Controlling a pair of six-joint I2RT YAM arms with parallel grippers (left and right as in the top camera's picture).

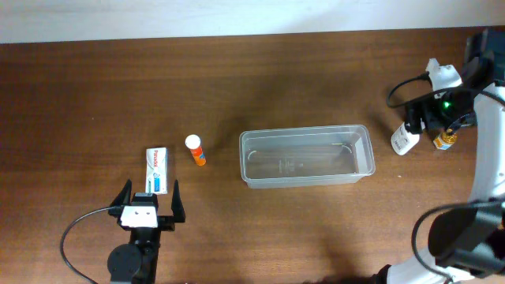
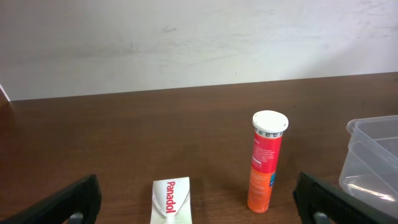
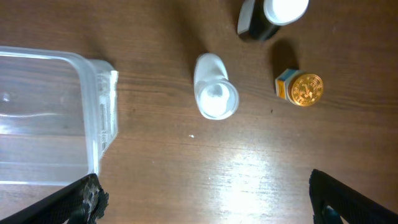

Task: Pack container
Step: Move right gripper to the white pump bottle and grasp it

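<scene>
The container (image 1: 306, 156), a clear shallow tub, sits empty at the middle of the table; its corner shows in the left wrist view (image 2: 373, 155) and its end in the right wrist view (image 3: 99, 106). A white Panadol box (image 1: 158, 170) lies flat left of it, and an orange tube (image 1: 195, 150) with a white cap stands beside the box. My left gripper (image 1: 147, 197) is open just short of the box (image 2: 171, 199), the tube (image 2: 266, 160) ahead to the right. My right gripper (image 3: 205, 193) hangs open above the bottles on the right, holding nothing.
Right of the container stand a white bottle (image 3: 214, 93), a dark bottle with a white cap (image 3: 267, 15) and a small gold-lidded jar (image 3: 300, 88). In the overhead view the right arm (image 1: 442, 79) partly covers them. A pale wall runs along the table's far edge.
</scene>
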